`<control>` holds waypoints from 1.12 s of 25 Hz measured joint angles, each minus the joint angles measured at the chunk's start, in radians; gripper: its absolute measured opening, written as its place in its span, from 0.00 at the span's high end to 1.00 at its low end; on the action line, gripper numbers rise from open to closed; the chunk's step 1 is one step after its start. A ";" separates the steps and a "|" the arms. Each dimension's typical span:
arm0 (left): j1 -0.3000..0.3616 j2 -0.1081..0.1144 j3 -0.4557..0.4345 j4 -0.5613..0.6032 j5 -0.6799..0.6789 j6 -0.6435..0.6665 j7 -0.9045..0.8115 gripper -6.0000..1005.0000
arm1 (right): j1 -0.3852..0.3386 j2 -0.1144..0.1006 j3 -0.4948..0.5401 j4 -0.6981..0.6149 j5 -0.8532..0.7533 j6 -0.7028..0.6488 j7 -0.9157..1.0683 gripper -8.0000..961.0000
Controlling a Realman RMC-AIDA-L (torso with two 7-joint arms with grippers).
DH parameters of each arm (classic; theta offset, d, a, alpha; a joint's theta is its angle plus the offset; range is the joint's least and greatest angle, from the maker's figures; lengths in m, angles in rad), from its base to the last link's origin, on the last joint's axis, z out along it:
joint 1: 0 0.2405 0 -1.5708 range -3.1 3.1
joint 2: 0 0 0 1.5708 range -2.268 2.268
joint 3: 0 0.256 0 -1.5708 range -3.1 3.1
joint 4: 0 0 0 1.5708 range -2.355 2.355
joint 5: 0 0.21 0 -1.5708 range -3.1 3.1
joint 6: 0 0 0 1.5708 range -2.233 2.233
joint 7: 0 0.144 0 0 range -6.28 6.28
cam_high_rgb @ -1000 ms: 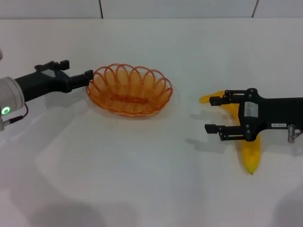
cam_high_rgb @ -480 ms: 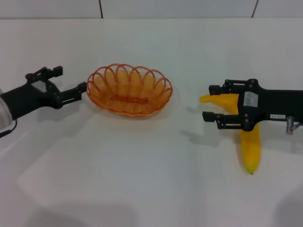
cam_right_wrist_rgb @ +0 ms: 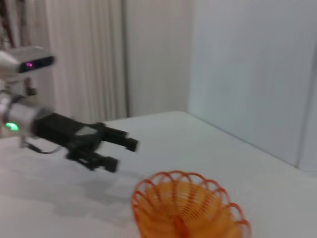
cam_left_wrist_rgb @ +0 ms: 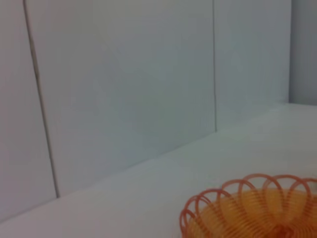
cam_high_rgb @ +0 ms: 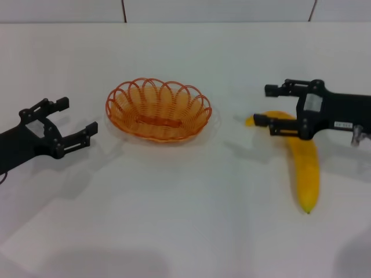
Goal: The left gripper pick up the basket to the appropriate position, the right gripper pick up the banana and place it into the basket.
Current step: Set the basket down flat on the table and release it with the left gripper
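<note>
Orange wire basket (cam_high_rgb: 158,110) sits empty on the white counter (cam_high_rgb: 185,220). We advise squaring the right gripper (cam_high_rgb: 264,105) over the banana (cam_high_rgb: 301,164) mid-body before descending. Its jaws are spread, above the banana's stem end. The left gripper (cam_high_rgb: 74,120), jaws released, sits beside the basket, apart.

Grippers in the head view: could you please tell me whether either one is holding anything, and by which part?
Nothing is held. The left gripper is open beside the basket; the right gripper is open above the banana.
</note>
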 joint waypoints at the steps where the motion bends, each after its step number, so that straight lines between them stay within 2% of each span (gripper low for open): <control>1: 0.002 -0.002 0.001 0.000 0.000 0.000 0.008 0.11 | 0.002 0.000 0.000 -0.001 0.000 0.028 0.010 0.24; 8: 0.003 -0.006 -0.003 -0.003 -0.002 0.000 0.031 0.11 | 0.030 -0.002 -0.005 -0.017 0.013 0.164 0.085 0.24; 16: 0.003 -0.008 -0.005 -0.006 -0.002 -0.008 0.034 0.11 | 0.042 0.007 -0.009 -0.144 0.024 0.188 0.191 0.24; 20: 0.003 -0.008 -0.006 -0.008 -0.006 -0.007 0.039 0.11 | 0.025 0.009 -0.016 -0.149 0.073 0.237 0.167 0.24; 28: 0.003 -0.010 -0.007 -0.010 -0.007 -0.006 0.047 0.11 | -0.008 0.016 -0.122 -0.134 0.099 0.293 0.119 0.24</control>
